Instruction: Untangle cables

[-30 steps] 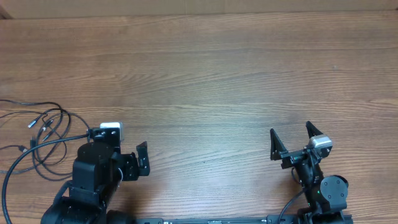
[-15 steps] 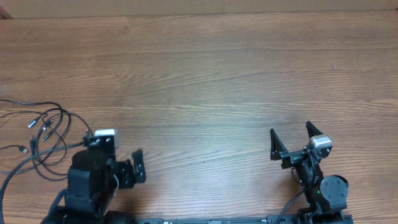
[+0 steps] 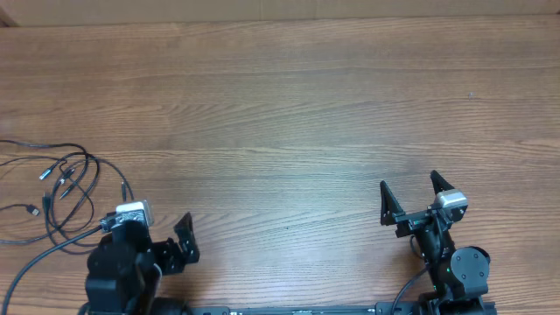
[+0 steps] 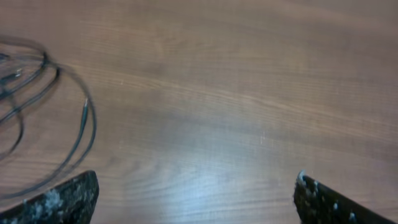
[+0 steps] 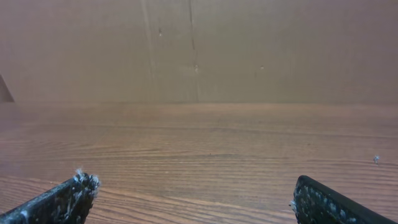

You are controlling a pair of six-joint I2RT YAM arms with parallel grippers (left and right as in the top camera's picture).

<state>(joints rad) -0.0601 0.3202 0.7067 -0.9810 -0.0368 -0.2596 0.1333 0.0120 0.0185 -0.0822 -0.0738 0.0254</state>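
Observation:
The cables (image 3: 61, 188) are thin black cords lying in loose overlapping loops at the table's left edge, with small grey plug tips (image 3: 44, 173) among them. In the left wrist view the cables (image 4: 50, 93) curve along the left side, blurred. My left gripper (image 3: 149, 229) sits low near the front edge, just right of the loops, open and holding nothing; its fingertips (image 4: 84, 190) frame bare wood around the left gripper (image 4: 196, 190). At the front right, far from the cords, my right gripper (image 3: 411, 194) stands open and empty over wood, shown in its own view as right gripper (image 5: 193, 186).
A wooden table (image 3: 289, 105) fills the overhead view, with a brown board wall (image 5: 199, 50) along its far edge. A thicker black arm wire (image 3: 26, 258) runs from the left arm toward the front left corner.
My left arm has drawn back toward the front edge and slightly left, uncovering more of the cable loops. The right arm has not moved. Both grippers stay open.

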